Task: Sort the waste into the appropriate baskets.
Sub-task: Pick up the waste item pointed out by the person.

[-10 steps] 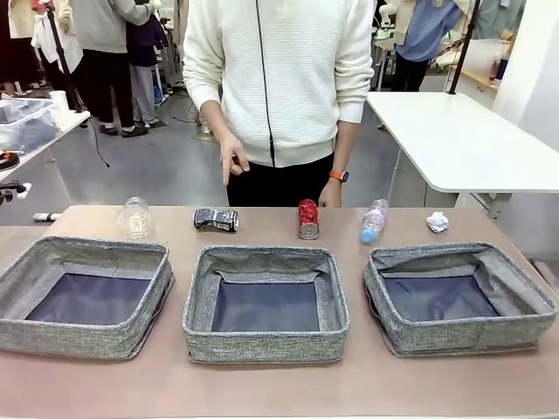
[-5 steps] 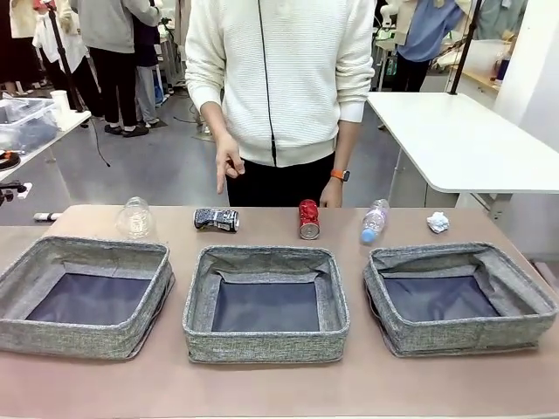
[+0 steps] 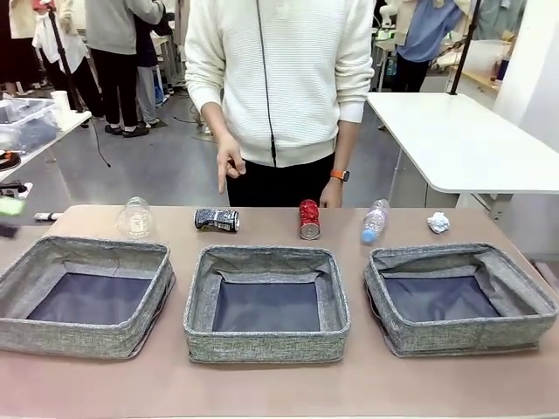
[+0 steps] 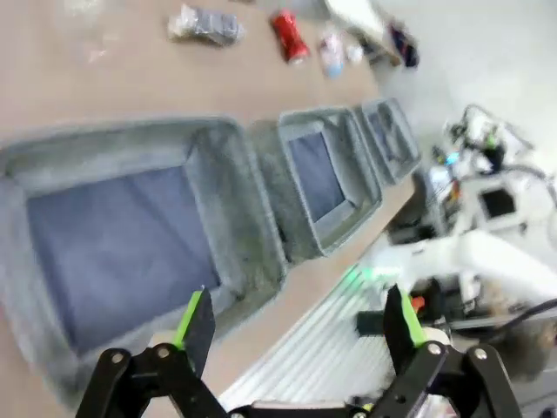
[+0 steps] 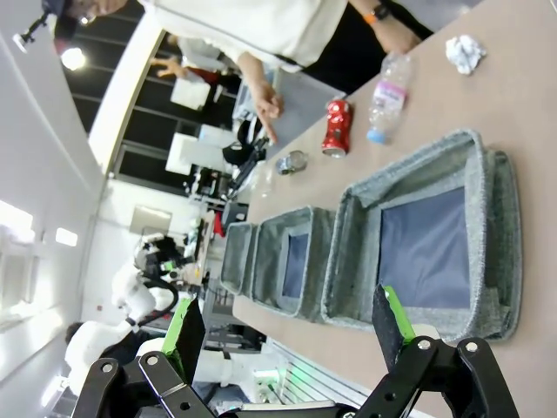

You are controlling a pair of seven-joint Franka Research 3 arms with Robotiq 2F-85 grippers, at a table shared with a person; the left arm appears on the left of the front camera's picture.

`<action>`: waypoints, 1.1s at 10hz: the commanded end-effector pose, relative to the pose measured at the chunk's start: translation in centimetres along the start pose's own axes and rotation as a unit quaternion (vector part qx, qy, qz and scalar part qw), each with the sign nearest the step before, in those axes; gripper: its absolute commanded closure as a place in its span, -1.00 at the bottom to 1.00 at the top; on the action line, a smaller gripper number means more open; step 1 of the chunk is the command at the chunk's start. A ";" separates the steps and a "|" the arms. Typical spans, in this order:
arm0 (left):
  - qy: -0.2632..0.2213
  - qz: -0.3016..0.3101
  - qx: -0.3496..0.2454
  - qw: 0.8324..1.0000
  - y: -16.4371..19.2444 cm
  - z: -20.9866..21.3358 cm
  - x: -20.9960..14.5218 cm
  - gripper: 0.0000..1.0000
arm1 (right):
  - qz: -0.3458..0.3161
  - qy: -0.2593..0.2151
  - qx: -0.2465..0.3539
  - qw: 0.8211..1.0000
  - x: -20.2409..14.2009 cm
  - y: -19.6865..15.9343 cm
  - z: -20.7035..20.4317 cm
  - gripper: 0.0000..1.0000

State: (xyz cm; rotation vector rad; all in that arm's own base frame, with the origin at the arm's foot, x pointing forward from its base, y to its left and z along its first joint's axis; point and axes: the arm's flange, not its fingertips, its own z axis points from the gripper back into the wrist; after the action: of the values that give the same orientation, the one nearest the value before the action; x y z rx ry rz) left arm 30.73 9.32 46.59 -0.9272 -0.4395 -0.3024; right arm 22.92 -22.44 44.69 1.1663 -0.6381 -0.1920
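Brown table fills the space between the robot and a person in a white sweater, whose head is cut off by the top of the front view. The waste lies in a row along the far edge. From the left corner come a clear crumpled plastic container (image 3: 136, 217) (so glassy its outline half melts into the table), a crushed black-silver can (image 3: 217, 220) on its side and a red soda can (image 3: 309, 218), also on its side. Then a clear plastic bottle with blue cap (image 3: 374, 222) lies with its cap toward the near edge, and a white paper ball (image 3: 438, 222) sits by the right corner.

The person's pointing hand (image 3: 230, 162) hangs above the crushed can, finger down, not touching it. The other hand (image 3: 330, 194) is partly hidden behind the red can.

Nearer the near edge sit the left basket (image 3: 96, 247), middle basket (image 3: 262, 255) and right basket (image 3: 454, 253), side by side. Each near wall hides a strip of its dark base.

A green smear (image 3: 9, 207) at the front view's left border is too blurred to name. The left wrist view is blurred too.

The left gripper (image 4: 298, 322) has its jaws spread wide with nothing between them, above the near edge by the left basket. The right gripper (image 5: 287, 326) gapes just as wide, holding nothing, above the near edge before the right basket.
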 end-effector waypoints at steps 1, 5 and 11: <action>0.027 -0.222 0.033 0.974 -6.1 -9.4 2.1 -1.00 | 0.013 -0.008 0.011 1.000 0.4 0.2 0.1 -1.00; 0.043 -0.582 0.092 0.807 -10.9 -24.3 -3.4 -1.00 | 0.013 -0.008 0.011 1.000 0.4 0.2 0.1 -1.00; 0.149 -0.398 0.071 0.902 -15.4 -22.8 3.5 -1.00 | 0.013 -0.008 0.011 1.000 0.4 0.2 0.1 -1.00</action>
State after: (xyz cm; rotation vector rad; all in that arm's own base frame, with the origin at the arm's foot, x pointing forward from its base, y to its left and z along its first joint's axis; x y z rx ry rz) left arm 32.74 -18.86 46.36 -0.5058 -0.5459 -1.1367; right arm 23.02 -22.53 44.93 1.1730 -0.6453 -0.1925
